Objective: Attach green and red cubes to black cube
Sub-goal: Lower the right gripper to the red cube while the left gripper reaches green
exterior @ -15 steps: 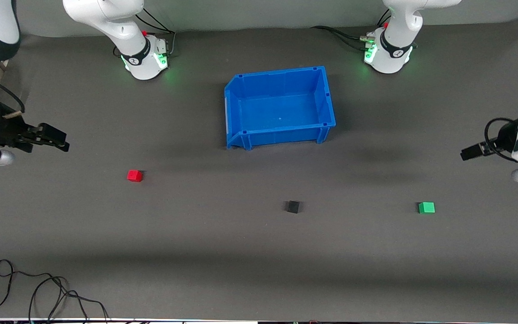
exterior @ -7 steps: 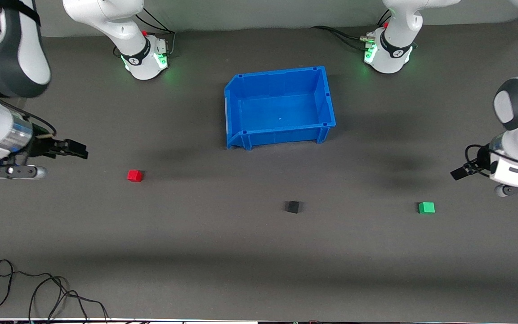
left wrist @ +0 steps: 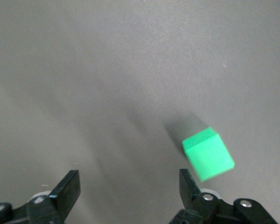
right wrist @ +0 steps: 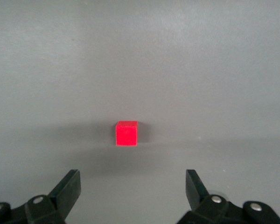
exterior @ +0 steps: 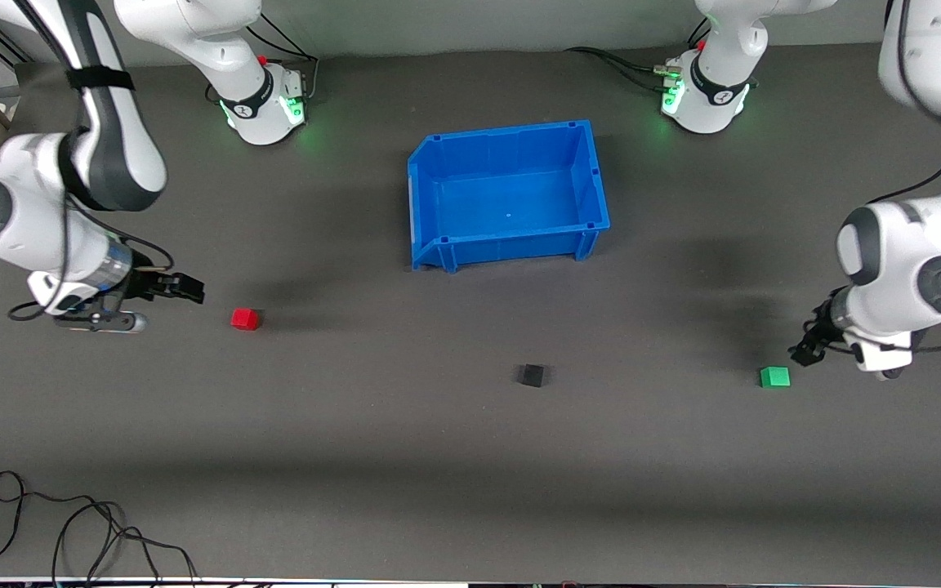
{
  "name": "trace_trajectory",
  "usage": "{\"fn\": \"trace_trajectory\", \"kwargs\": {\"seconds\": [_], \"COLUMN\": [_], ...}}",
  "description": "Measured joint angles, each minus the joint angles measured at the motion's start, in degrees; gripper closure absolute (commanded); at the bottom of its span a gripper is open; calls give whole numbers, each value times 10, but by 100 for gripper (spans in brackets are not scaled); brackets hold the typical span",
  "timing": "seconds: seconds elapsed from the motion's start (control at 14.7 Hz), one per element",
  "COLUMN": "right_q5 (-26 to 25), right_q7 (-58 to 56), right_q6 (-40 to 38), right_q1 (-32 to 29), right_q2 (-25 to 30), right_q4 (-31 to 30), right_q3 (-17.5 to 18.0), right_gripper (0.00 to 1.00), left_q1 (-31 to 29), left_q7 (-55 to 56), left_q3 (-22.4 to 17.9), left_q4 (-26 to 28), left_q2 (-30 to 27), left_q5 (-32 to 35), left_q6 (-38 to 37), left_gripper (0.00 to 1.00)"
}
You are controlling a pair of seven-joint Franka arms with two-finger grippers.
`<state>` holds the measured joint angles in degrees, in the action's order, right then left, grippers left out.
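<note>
Grey mat (exterior: 405, 441) bare around black cube (exterior: 531, 375) | cubes well apart

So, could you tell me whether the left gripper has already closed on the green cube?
No, the left gripper is open, with the green cube lying untouched on the mat.

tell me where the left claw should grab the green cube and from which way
Probably from above, closing on two opposite flat side faces of the green cube. It sits flat on the mat with nothing touching it, and the open left claw already hangs beside it.
</note>
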<state>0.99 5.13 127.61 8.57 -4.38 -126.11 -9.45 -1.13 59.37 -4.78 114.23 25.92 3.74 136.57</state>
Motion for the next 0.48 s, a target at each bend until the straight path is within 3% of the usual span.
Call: {"fn": "trace_trajectory", "kwargs": {"seconds": [0.2,0.48], "right_q5": [0,1], "right_q7": [37,80], "right_q6": [43,91], "right_q1": [9,31], "right_q2": [-28,-78], "right_q4": [-22,-23], "right_q3": [0,1], "right_gripper": [0,0], "left_q1": [1,-8], "left_q7": [115,135], "left_q3": [1,-1], "left_q4": [-55,-118], "left_q2": [51,85], "left_q5": [-23,-109], "left_q6": [13,12], "left_gripper": [12,12]}}
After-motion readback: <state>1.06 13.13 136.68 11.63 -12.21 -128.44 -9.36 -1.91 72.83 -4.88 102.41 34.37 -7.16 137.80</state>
